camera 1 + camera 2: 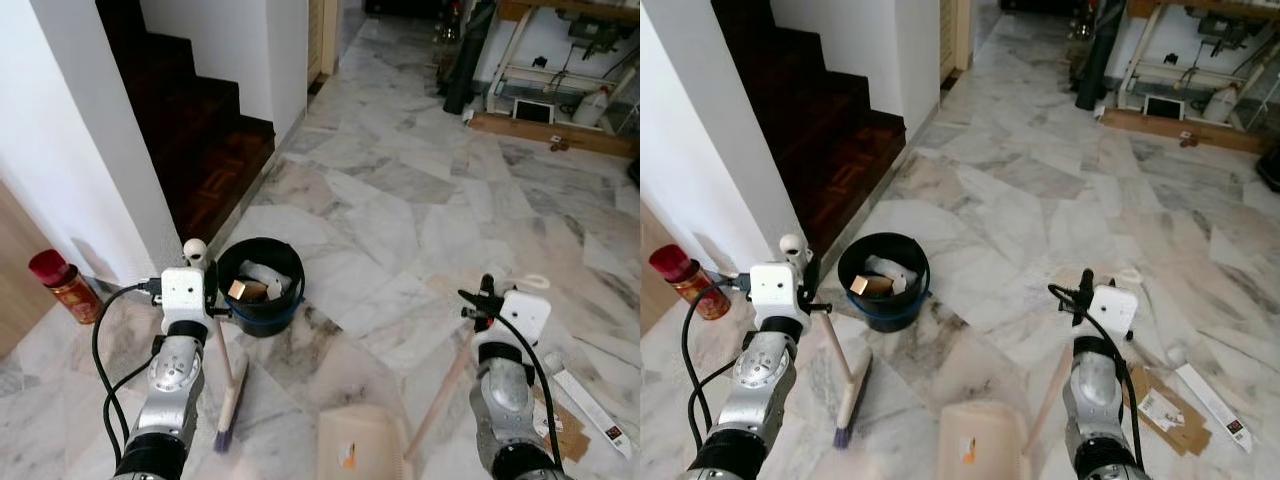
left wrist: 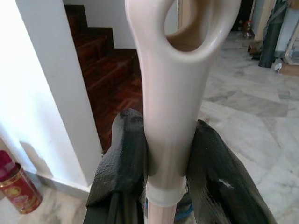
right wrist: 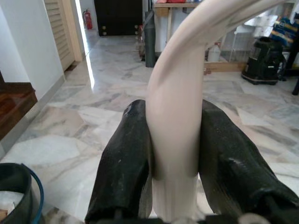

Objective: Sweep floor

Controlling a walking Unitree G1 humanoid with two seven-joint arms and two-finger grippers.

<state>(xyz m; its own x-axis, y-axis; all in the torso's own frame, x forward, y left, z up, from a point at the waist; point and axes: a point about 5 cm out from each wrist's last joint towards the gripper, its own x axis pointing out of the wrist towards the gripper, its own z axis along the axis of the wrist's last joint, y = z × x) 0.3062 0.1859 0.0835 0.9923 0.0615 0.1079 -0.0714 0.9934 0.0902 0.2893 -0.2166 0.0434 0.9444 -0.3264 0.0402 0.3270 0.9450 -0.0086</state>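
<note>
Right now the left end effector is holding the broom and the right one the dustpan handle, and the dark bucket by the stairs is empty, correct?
Not quite. The bucket is not empty: the left eye view shows scraps inside it. The rest holds: the left end effector grips the broom, and the right end effector grips the dustpan handle.

Grey-veined white marble floor (image 1: 420,190); black bucket (image 1: 260,290) with blue band; cream broom (image 1: 228,385) and dustpan (image 1: 355,445); red canister (image 1: 65,287), far left.
</note>
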